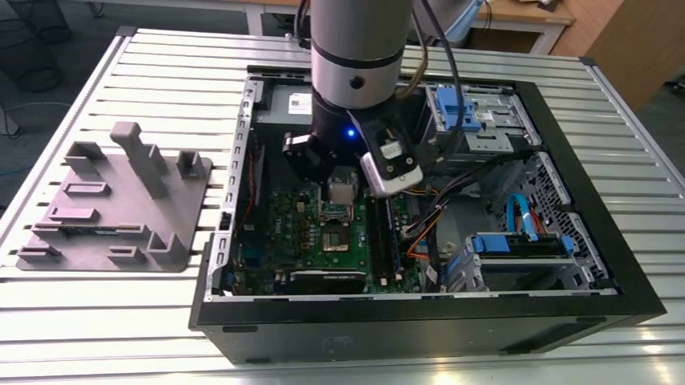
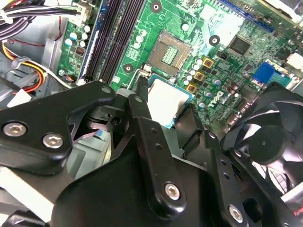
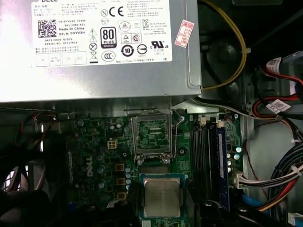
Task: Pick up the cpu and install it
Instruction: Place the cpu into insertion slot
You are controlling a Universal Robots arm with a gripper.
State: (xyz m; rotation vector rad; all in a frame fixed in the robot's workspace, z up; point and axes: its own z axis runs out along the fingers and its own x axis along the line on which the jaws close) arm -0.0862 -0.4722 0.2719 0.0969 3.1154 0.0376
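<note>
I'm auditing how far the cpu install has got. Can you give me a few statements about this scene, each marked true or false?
1. The cpu sits between the fingers of the gripper. True.
2. The cpu is seated in the socket. False: the socket is empty, and the gripper holds the cpu beside it, above the motherboard.
3. The grey tray lies inside the computer case. False: it lies on the slatted table, outside the case, on the exterior view's left.
4. The case is open, with the motherboard exposed. True.
</note>
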